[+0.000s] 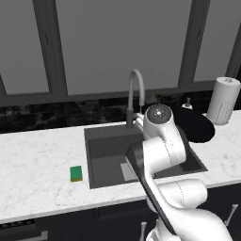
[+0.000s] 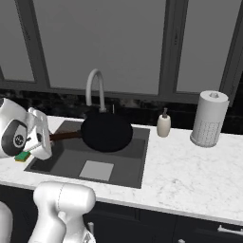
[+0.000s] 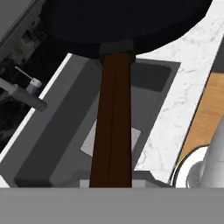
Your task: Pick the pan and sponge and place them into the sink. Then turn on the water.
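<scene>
My gripper (image 2: pixel 47 137) is shut on the long brown handle (image 2: pixel 66 136) of the black pan (image 2: pixel 107 132). The pan hangs in the air over the back part of the dark grey sink (image 2: pixel 124 167). In the hand view the handle (image 3: pixel 113 131) runs straight up from my gripper (image 3: pixel 111 183) to the pan (image 3: pixel 127 22), with the sink (image 3: pixel 57 144) below. From the left base the pan (image 1: pixel 195 127) shows past my arm at the sink's (image 1: pixel 106 153) right. The green and yellow sponge (image 1: pixel 76 173) lies on the counter left of the sink. No water runs from the faucet (image 2: pixel 94 88).
The gooseneck faucet (image 1: pixel 134 94) stands behind the sink. A soap bottle (image 2: pixel 163 125) and a paper towel roll (image 2: pixel 210 118) stand on the white marble counter (image 2: pixel 190 175) to the right. Windows line the back wall.
</scene>
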You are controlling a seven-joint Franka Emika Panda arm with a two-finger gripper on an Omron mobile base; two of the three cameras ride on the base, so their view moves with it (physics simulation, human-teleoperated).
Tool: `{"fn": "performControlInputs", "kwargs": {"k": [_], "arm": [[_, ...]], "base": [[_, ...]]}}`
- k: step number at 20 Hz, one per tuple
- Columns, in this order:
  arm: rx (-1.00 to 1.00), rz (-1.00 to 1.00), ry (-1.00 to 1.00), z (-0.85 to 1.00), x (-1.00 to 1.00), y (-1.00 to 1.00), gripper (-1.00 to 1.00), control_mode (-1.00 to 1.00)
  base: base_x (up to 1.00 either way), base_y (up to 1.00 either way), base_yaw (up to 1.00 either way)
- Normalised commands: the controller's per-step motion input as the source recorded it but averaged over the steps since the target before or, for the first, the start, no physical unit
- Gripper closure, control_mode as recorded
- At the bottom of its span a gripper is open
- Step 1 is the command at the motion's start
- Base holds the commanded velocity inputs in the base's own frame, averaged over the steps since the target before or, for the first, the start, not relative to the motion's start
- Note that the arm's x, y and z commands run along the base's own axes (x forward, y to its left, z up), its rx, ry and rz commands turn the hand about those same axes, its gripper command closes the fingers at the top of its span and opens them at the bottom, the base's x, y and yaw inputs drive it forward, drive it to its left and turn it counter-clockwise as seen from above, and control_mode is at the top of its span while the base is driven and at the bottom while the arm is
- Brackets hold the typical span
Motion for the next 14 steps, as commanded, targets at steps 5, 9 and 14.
{"fn": "performControlInputs", "kwargs": {"k": [5,9,14], "arm": [[0.02,-0.10,0.24,-0.40,0.82,0.00,1.00,-1.00],[0.00,-0.17,0.30,-0.51,0.90,0.16,1.00,-1.00],[0.00,-0.20,0.29,-0.49,0.89,0.28,1.00,-1.00]], "base": [[0.00,0.00,0.00],[0.00,0.00,0.00],[0.00,0.00,0.00]]}}
